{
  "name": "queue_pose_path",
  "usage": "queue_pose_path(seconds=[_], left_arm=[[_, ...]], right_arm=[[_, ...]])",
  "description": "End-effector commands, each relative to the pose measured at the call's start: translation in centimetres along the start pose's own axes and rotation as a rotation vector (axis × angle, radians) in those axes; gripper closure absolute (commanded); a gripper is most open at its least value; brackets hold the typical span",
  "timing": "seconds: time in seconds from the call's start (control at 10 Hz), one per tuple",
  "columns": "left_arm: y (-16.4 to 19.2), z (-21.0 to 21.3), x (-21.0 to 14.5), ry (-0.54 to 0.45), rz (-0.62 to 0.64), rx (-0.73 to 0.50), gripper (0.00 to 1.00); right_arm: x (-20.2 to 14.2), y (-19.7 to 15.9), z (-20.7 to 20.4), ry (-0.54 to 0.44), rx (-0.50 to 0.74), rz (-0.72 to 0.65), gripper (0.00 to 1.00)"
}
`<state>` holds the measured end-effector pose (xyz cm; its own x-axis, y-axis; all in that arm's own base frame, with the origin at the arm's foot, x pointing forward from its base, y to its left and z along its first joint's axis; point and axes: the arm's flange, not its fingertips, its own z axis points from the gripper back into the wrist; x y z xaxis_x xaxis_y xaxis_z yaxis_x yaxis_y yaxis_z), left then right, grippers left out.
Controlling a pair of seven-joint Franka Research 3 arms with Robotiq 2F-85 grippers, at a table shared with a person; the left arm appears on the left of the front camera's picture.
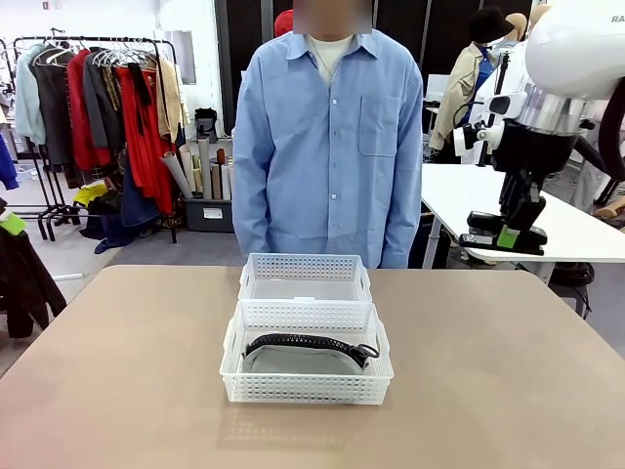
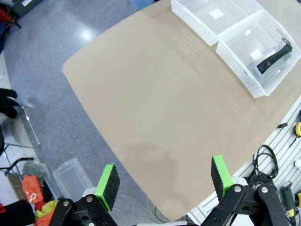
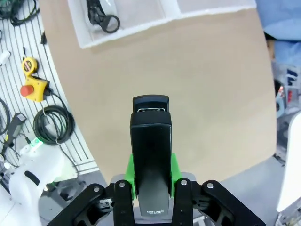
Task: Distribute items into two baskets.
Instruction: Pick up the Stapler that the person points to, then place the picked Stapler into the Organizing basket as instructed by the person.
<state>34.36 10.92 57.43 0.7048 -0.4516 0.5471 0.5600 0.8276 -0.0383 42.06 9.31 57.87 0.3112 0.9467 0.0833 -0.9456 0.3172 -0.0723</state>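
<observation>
Two white lattice baskets stand end to end at the table's middle. The nearer basket [image 1: 307, 385] holds the light-grey pouch [image 1: 305, 356] with its black zipper edge and strap. The farther basket [image 1: 305, 265] in front of the person has nothing in it. My right gripper [image 1: 508, 236] hangs high over the table's right edge, shut on the small black stapler [image 3: 151, 141], which lies level between the green pads. In the left wrist view my left gripper [image 2: 164, 181] stands open high above the table's left side, with both baskets [image 2: 244, 37] far off at the upper right.
A person in a blue shirt [image 1: 327, 137] stands at the far side behind the baskets. Another white table [image 1: 488, 200] is at the back right. Cables and a yellow emergency-stop box [image 3: 31, 63] lie on the slatted stand beside my table.
</observation>
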Motion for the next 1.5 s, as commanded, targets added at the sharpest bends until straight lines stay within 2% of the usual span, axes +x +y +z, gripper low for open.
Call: queue_pose_path(seconds=[0.0,0.1,1.4], left_arm=[[0.19,0.01,-0.17,0.005,0.0,-0.003,0.0],[0.19,0.01,-0.17,0.005,0.0,-0.003,0.0],[0.19,0.01,-0.17,0.005,0.0,-0.003,0.0]], right_arm=[[-0.79,-0.55,-0.03,0.007,-0.021,-0.002,1.0],[0.0,0.0,0.0,0.0,0.0,0.0,1.0],[0.0,0.0,0.0,0.0,0.0,0.0,1.0]])
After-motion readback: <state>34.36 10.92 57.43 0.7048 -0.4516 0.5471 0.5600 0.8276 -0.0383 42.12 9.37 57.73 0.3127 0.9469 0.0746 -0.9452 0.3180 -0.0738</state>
